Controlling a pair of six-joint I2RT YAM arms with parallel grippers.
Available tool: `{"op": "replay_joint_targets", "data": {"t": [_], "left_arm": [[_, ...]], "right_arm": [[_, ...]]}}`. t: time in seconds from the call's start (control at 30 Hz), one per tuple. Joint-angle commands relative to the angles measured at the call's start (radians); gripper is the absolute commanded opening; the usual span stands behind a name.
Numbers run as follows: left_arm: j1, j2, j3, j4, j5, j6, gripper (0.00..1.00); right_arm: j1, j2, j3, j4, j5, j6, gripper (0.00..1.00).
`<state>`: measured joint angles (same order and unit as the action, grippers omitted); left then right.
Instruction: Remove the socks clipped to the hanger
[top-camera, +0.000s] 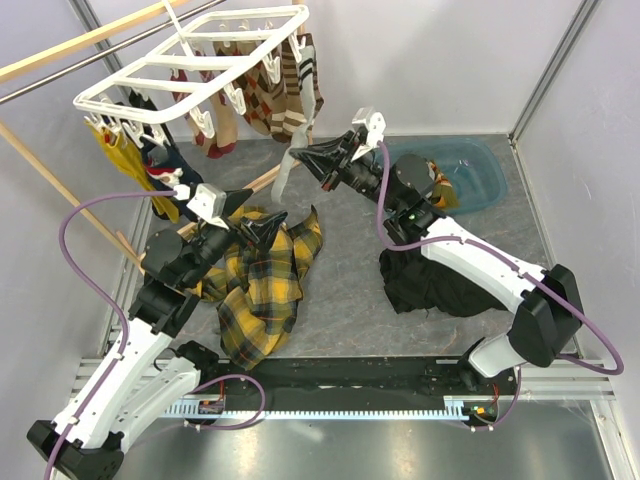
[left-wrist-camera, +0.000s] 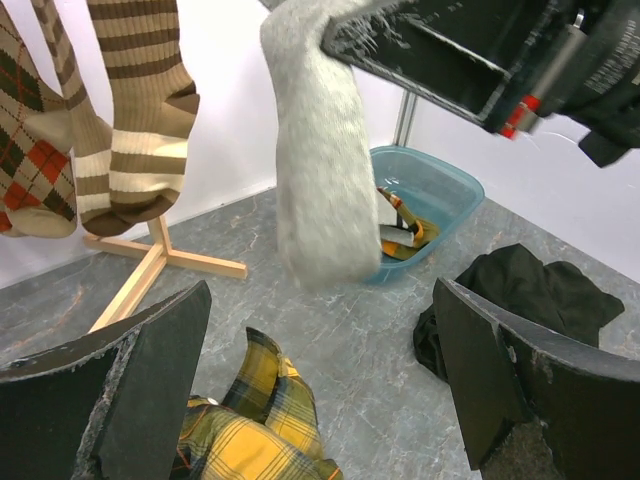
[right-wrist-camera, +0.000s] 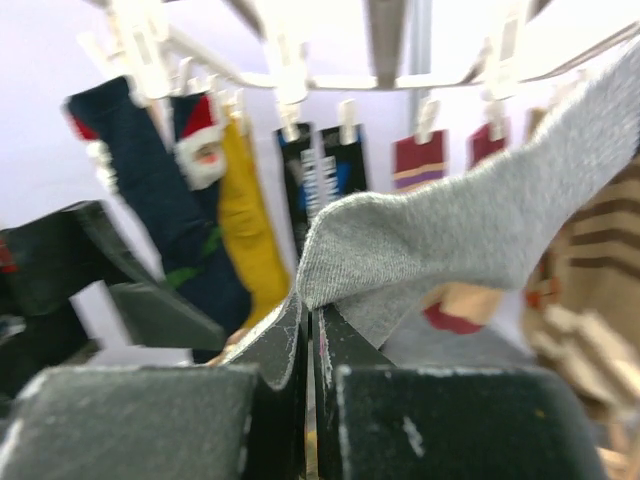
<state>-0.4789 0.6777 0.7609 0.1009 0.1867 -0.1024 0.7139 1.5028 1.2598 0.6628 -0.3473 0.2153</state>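
Note:
The white grid hanger (top-camera: 190, 65) hangs at the back left, with several socks clipped under it: mustard (top-camera: 125, 160), navy (top-camera: 170, 165), brown argyle (top-camera: 262, 100) and striped (top-camera: 300, 85). My right gripper (top-camera: 297, 155) is shut on a plain grey sock (top-camera: 283, 175), which still hangs from a clip at the hanger's right end. The right wrist view shows the jaws (right-wrist-camera: 312, 315) pinching that sock (right-wrist-camera: 450, 240) in front of the clips (right-wrist-camera: 290, 70). My left gripper (top-camera: 268, 222) is open and empty above the floor (left-wrist-camera: 322, 290), with the grey sock (left-wrist-camera: 320, 170) ahead of it.
A yellow plaid cloth (top-camera: 262, 285) lies under the left gripper. A black garment (top-camera: 430, 275) lies by the right arm. A blue tub (top-camera: 470, 170) holding socks stands at the back right. The wooden rack (top-camera: 60, 50) carries the hanger, and its foot (left-wrist-camera: 150, 265) stands on the floor.

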Motion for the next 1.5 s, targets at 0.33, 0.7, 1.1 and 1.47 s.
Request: {"op": "replay_joint_targets", "data": {"t": [0.33,0.7,1.1,1.47], "left_arm": [[-0.003,0.011,-0.003,0.026,-0.049,0.056,0.97],[-0.003,0.103,0.009,0.108,-0.080,0.075,0.77],[-0.001,0.083,0.018,0.091,-0.059,0.069,0.02],[-0.001,0.031,0.008,0.074,-0.007,0.063,0.02]], "right_arm": [[0.091,0.010,0.032,0.004,-0.070,0.117,0.00],[0.117,0.042,0.058,0.064,-0.067,0.214,0.00],[0.122,-0.027,0.165,-0.354,0.338,0.190,0.42],[0.122,0.060,0.533,-0.700,0.655,0.084,0.69]]}}
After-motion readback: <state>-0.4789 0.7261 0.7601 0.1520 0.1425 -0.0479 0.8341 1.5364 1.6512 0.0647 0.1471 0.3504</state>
